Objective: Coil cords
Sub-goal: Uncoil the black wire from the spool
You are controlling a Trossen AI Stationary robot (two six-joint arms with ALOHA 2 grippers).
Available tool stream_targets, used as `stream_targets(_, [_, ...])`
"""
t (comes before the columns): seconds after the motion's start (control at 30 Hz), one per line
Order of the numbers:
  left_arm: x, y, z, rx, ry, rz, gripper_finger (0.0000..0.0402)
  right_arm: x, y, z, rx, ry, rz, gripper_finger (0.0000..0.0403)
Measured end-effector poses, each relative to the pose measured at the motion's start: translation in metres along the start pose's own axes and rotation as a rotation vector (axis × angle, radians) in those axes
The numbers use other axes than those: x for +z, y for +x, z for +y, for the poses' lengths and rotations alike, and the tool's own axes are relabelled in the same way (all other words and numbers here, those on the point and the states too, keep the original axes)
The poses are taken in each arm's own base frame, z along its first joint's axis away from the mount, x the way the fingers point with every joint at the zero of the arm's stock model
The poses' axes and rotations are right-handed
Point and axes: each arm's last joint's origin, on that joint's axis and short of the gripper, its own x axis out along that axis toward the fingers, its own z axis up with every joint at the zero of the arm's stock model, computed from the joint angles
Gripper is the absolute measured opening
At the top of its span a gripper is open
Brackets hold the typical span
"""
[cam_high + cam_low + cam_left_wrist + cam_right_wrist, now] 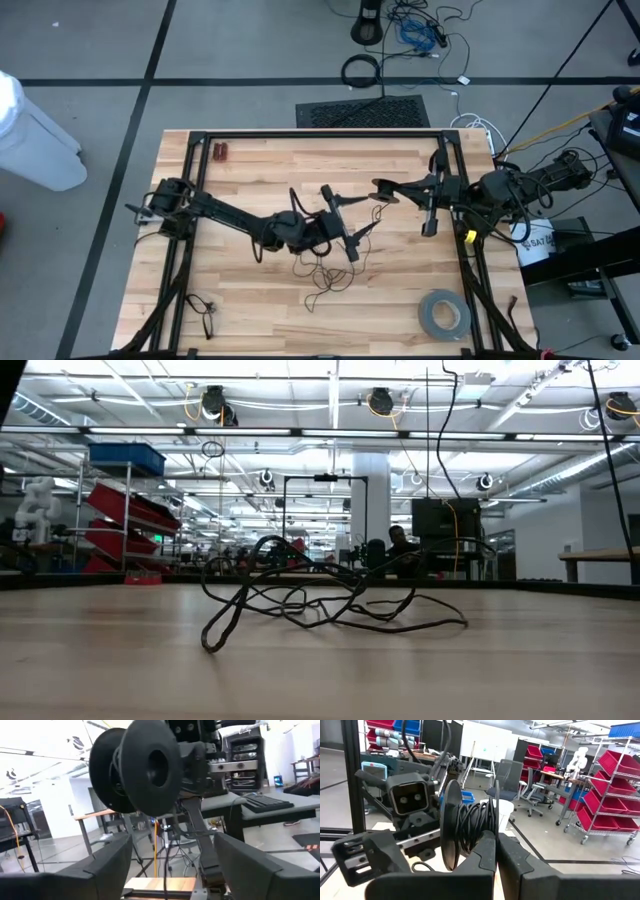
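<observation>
Thin black cord lies in loose wiry strands (330,268) on the wooden table's middle, and they also fill the low view (320,600). More of the cord is wound on a black spool (470,827), held up above the table by my shut right gripper (496,845). In the high view the spool (383,187) is right of centre. My left gripper (174,840) faces the spool's round flange (145,770) from the table's left. Its fingers are open, one on each side below the spool, and touch nothing. My right gripper pinches the spool's thin near flange (496,812) at its lower rim between its two shut fingers. They reach in level from the table's right side. The spool stands above the fingertips with its axle level, clear of the table.
A grey tape roll (443,313) lies near the front right corner. A small black wire piece (200,305) sits at the front left, and two small red things (220,152) at the far left. A black frame (320,133) rims the table.
</observation>
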Motion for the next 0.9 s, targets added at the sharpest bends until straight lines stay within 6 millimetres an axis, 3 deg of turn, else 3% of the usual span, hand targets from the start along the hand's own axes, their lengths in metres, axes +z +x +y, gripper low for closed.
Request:
stream_targets(0.4, [-0.0054,0.0035,0.0018,-0.034,-0.029,-0.002,0.0277,0.0004,0.0000,-0.0001,-0.001,-0.004,-0.004,0.0000])
stream_targets(0.67, [-0.0056,0.0059,0.0054,-0.064,-0.023,-0.028,0.0235,0.0005,0.0000,-0.0001,-0.001,-0.005,-0.004,0.0000])
stream_targets(0.9, [-0.0059,0.0079,0.0076,-0.126,-0.023,-0.061,0.0170,0.0005,0.0000,-0.0001,-0.001,-0.009,-0.004,0.0000])
